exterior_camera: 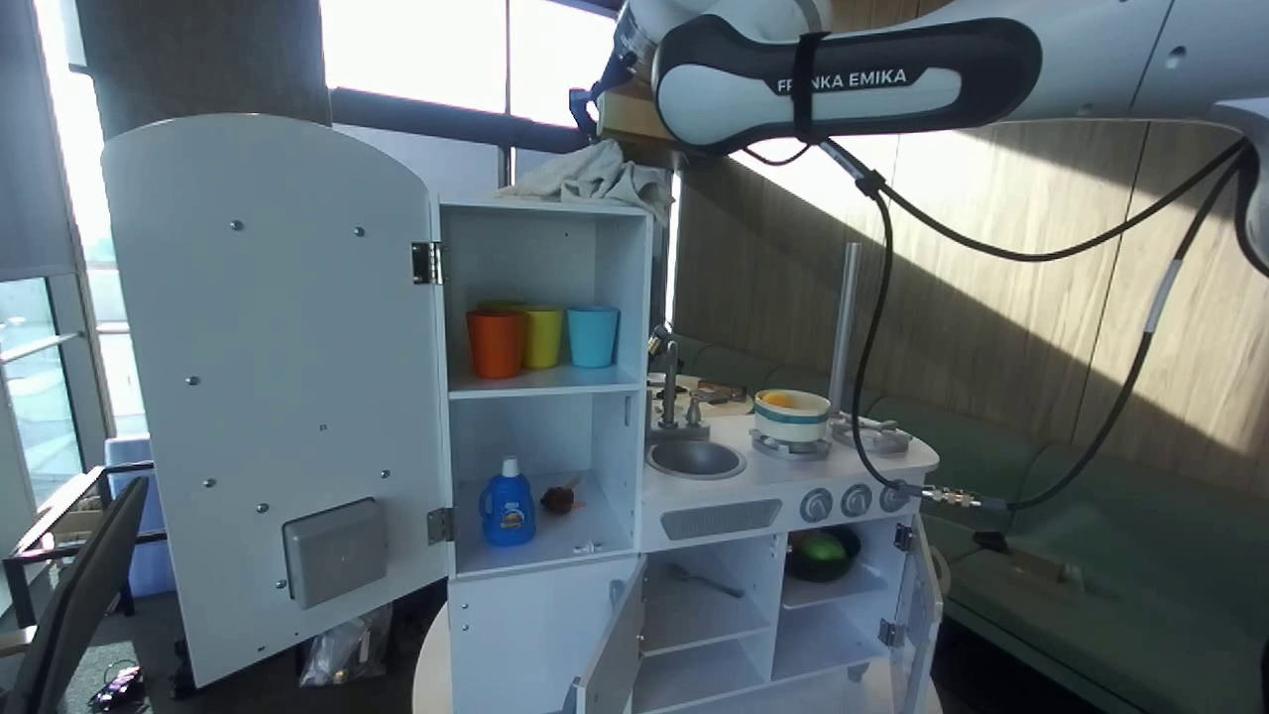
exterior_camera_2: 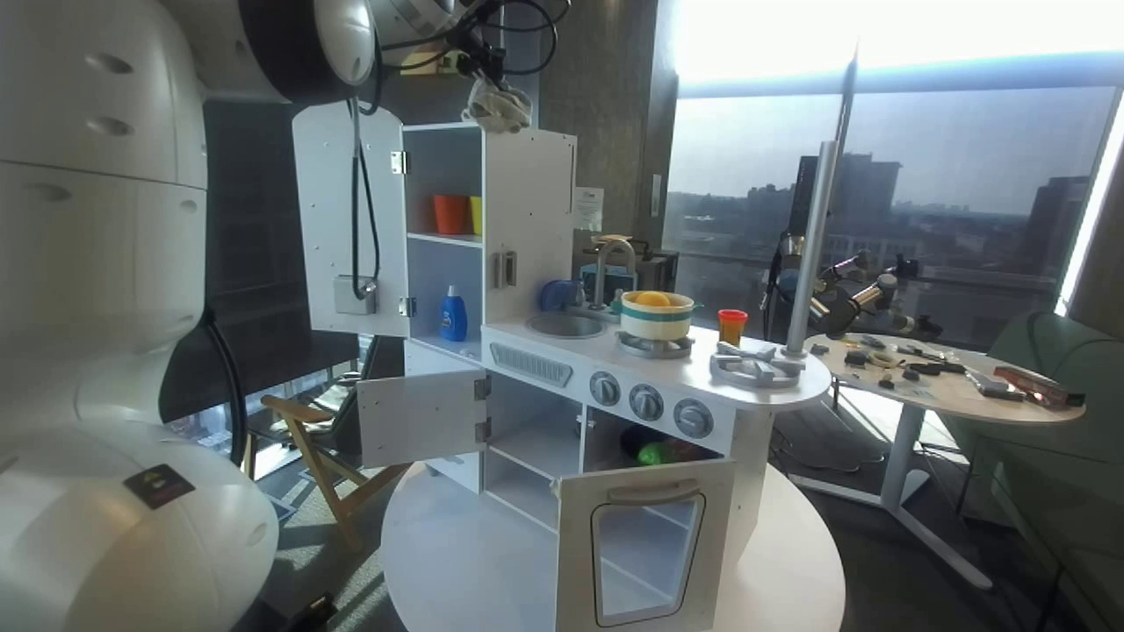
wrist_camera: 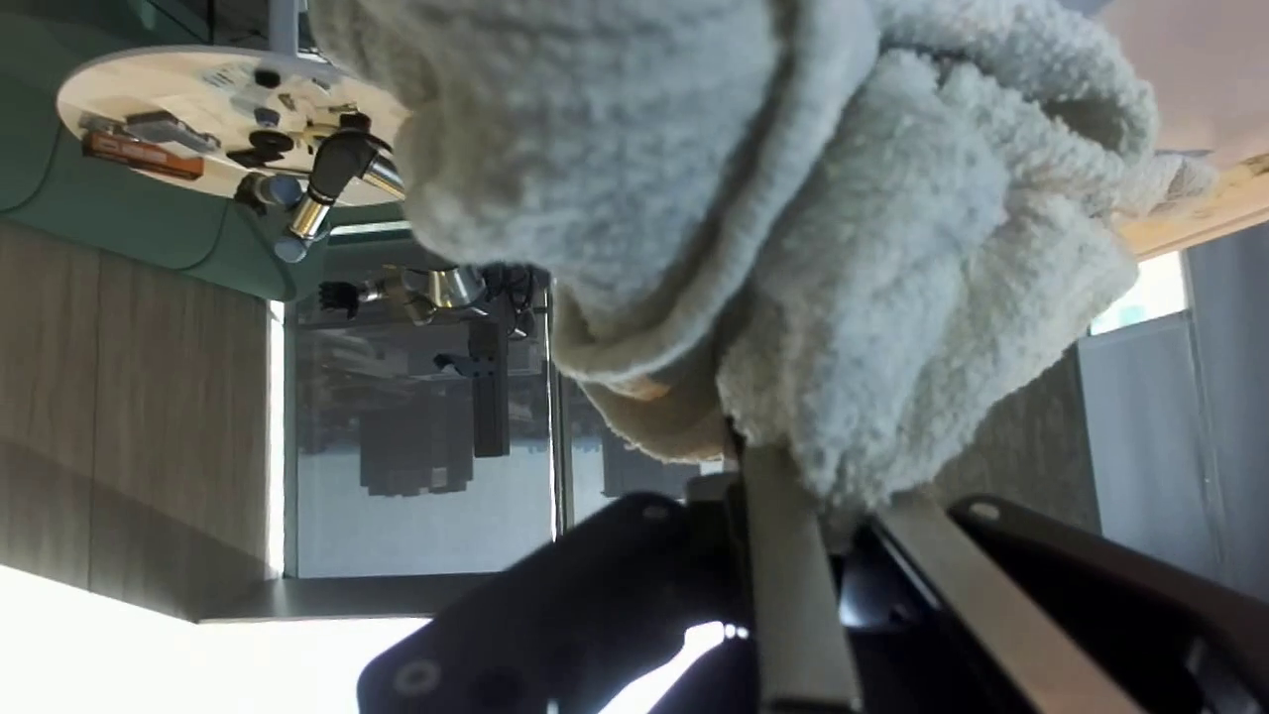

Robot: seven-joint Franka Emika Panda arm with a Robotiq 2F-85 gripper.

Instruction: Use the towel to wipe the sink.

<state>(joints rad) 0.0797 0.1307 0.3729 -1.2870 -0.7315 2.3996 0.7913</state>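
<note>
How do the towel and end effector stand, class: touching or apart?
Touching: the wrist view shows the towel bunched and pinched in the end effector.

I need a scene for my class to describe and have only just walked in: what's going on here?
A robot arm has a bunched, pale towel pinched in its tool, up by the top of a tall white cabinet; whether towel and cabinet touch is hard to tell. The sink sits lower down and the towel is not at it yet, so no wiping is happening at this moment. A pot stands on a burner next to the sink.
</note>
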